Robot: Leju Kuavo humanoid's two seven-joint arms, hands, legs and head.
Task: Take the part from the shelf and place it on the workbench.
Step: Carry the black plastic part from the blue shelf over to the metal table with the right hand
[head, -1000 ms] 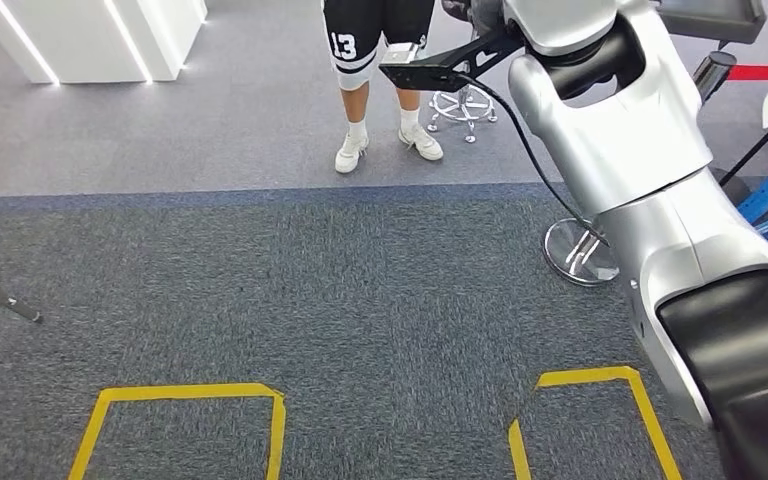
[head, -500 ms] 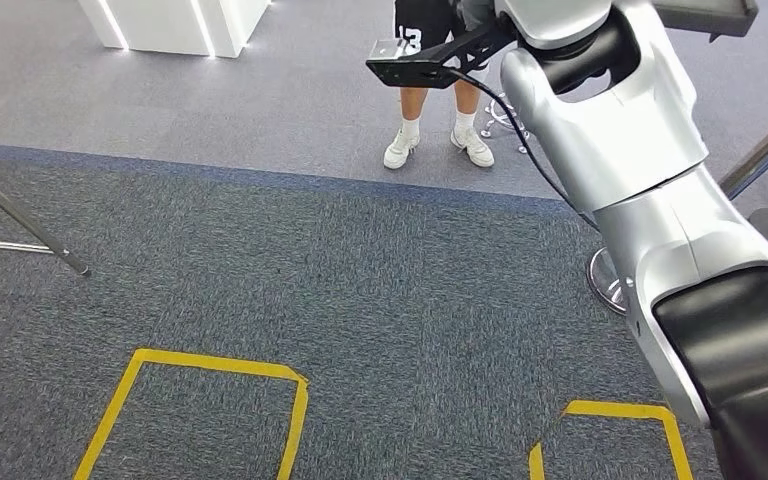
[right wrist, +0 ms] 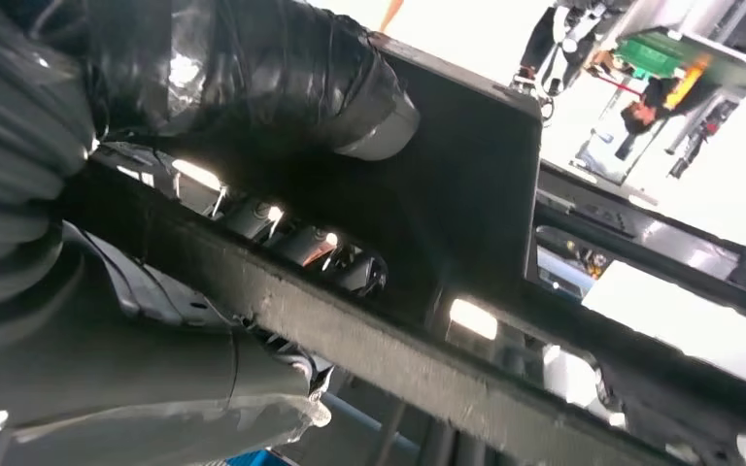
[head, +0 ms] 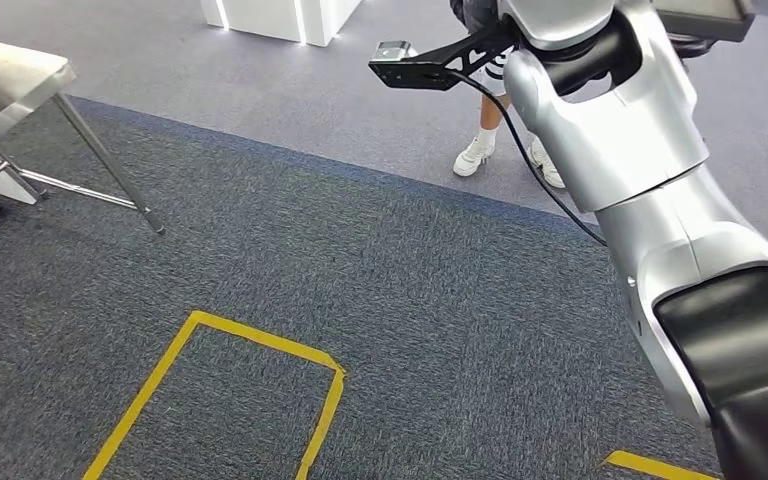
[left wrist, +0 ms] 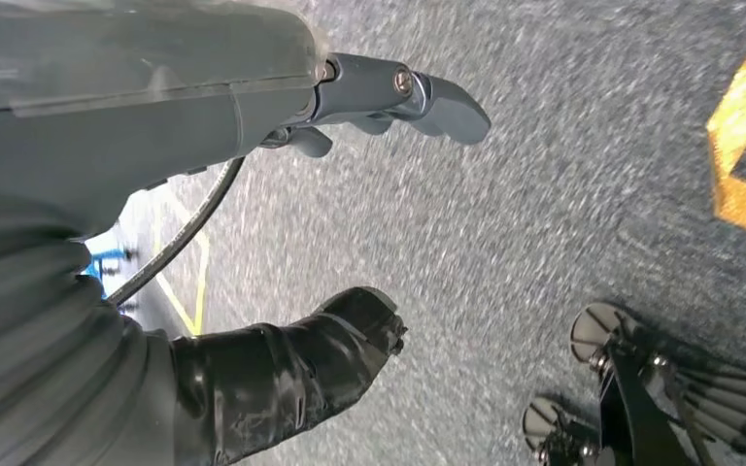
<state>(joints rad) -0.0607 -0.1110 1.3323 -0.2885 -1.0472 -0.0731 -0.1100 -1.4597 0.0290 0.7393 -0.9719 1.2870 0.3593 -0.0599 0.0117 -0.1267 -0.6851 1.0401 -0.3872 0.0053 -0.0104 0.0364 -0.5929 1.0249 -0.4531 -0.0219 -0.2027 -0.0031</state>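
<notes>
Head view: right arm [head: 640, 170] raised across the frame's right side, over grey carpet [head: 380, 300] marked with yellow tape [head: 260, 345]. A metal workbench [head: 20, 75] corner stands at far left; a person's white shoes [head: 475, 157] beyond the arm.

Left wrist view: left hand [left wrist: 330, 223] hangs above the carpet, thumb and fingers apart, holding nothing.

Right wrist view: right hand [right wrist: 253, 126] clasps a dark flat part [right wrist: 466, 165], thumb pressed on its face.

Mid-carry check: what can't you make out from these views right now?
- Workbench: head view, cut off by the picture's edge; its top surface is unreadable.
- Part: right wrist view, a dark frame close to the lens; its whole shape is unclear.
- Right hand: grip partly hidden by the part.
- Person: head view, cut by the right arm.
</notes>
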